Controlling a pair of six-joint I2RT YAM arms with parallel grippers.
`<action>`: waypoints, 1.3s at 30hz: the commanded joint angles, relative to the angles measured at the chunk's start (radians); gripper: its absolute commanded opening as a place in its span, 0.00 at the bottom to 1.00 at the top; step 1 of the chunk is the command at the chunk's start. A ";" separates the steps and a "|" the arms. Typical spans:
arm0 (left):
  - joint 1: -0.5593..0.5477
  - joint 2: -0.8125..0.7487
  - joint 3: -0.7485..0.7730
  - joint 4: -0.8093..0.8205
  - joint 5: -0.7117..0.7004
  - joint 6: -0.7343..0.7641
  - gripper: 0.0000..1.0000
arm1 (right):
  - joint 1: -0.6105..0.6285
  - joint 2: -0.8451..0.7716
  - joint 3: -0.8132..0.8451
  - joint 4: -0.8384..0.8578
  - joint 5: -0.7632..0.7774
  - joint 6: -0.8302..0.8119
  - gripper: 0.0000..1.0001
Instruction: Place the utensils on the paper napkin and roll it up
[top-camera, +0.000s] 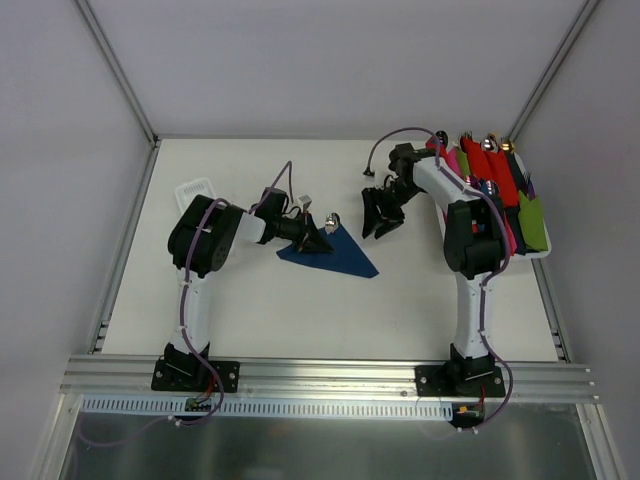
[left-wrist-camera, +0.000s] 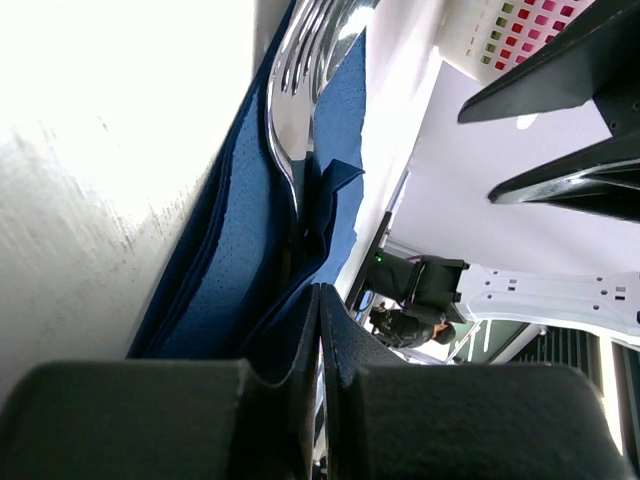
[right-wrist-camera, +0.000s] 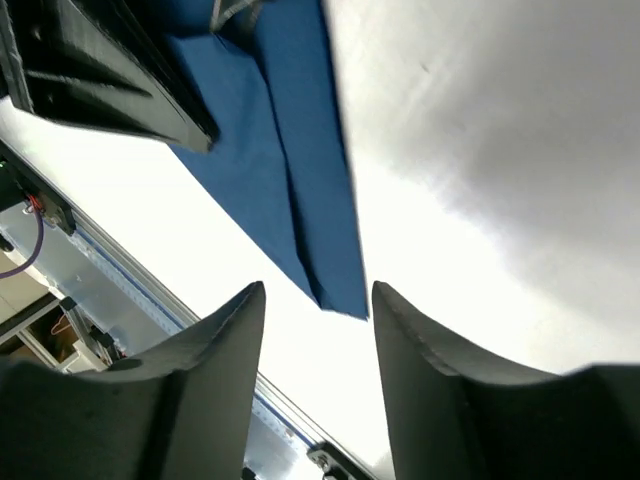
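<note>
**A:** How many napkins are lying loose on the bench (top-camera: 300, 310)?

**B:** One. A single blue napkin (top-camera: 340, 258) lies near the middle, between the two arms. It is partly folded over itself and looks like a triangle from above.

**A:** And the cutlery?

**B:** I count one piece for certain. The left wrist view shows a fork (left-wrist-camera: 290, 110) lying along a crease of the napkin (left-wrist-camera: 230, 270), tines pointing away. From above, one shiny end (top-camera: 333, 218) pokes out at the napkin's far corner. I cannot tell whether a second piece lies under the fold.

**A:** Two claws, then. What is the left one doing?

**B:** The left claw (top-camera: 318, 240) reaches over the napkin's left part, its fingertips near the middle. Its wrist view shows the jaws pinched together on a fold of blue paper (left-wrist-camera: 320, 300).

**A:** The right?

**B:** The right claw (top-camera: 383, 215) stands wide apart and holds nothing. It is just beside the napkin's right edge, and a napkin corner (right-wrist-camera: 290, 150) shows beyond its fingers (right-wrist-camera: 318, 292).

**A:** Anything else?

**B:** One tray (top-camera: 535, 254) sits at the right edge, packed with red, pink and green rolls (top-camera: 495, 180) too crowded to count. One small white basket (top-camera: 195, 187) stands at the far left.
</note>
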 joint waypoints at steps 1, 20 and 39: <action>-0.001 0.021 -0.003 -0.126 -0.110 0.076 0.00 | -0.005 -0.052 -0.046 -0.125 0.025 -0.062 0.54; -0.003 0.023 0.008 -0.139 -0.129 0.081 0.00 | 0.047 0.065 -0.148 -0.136 -0.057 -0.063 0.68; 0.000 0.016 -0.002 -0.139 -0.133 0.085 0.00 | 0.042 -0.009 -0.170 0.106 -0.351 0.065 0.65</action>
